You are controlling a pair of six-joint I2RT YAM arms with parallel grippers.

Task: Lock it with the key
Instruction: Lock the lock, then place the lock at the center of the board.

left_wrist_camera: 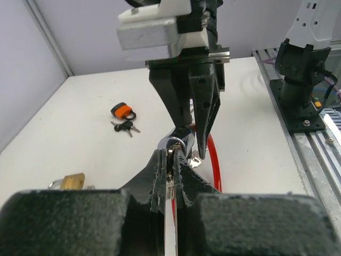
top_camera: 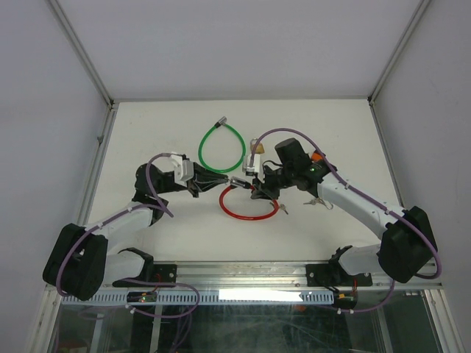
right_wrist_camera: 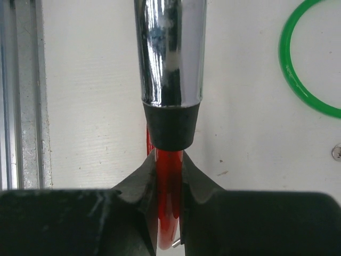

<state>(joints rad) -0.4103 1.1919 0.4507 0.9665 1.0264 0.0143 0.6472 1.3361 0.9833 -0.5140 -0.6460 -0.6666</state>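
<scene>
Above the middle of the surface [top_camera: 147,132], the slick, stiff chrome barrel [right_wrist_camera: 170,50] was steadied by right fingers [right_wrist_camera: 133,186] clamped on its floppy red cable [right_wrist_camera: 168,176], while left fingers [left_wrist_camera: 158,178] were pinched on the key [left_wrist_camera: 170,159].

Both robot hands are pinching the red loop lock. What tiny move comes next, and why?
Probably the left gripper should twist its wrist a little. It is shut on what looks like the key, pushed against the chrome barrel, while the right gripper clamps the red cable right beside that barrel, holding it steady.
</scene>
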